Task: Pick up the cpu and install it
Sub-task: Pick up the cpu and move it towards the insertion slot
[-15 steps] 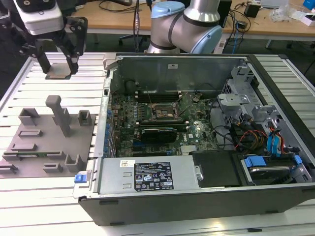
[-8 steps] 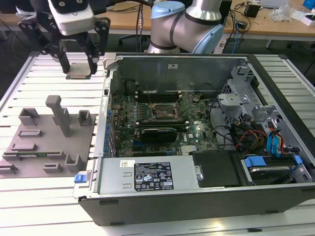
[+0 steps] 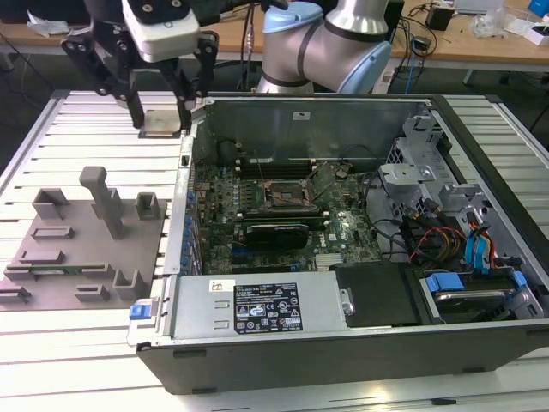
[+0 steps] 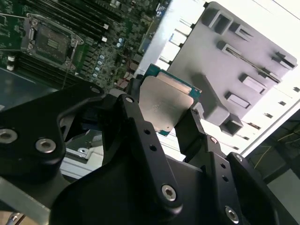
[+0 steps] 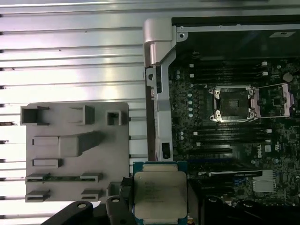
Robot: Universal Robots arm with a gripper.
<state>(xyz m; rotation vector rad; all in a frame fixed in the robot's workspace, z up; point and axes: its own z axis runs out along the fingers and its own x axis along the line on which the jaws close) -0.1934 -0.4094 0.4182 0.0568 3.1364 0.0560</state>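
Aloft, pincer (image 3: pixel 161 122) clamps cpu (image 4: pixel 164 105); first wrist view reveals open socket (image 5: pixel 233 104).

fixture plate (image 3: pixel 73 249) beside case (image 3: pixel 300 116), cpu (image 3: pixel 163 124) above table (image 3: pixel 86 154)

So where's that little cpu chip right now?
The cpu is clamped in the gripper, toward the exterior view's left, over the slatted table just outside the open computer case, beyond the grey fixture plate.

Silvery cpu (image 4: pixel 166 101) between the fingers of the black claw (image 4: pixel 161 117), motherboard socket (image 4: pixel 49 41) and grey fixture plate (image 4: pixel 206 56) beyond.
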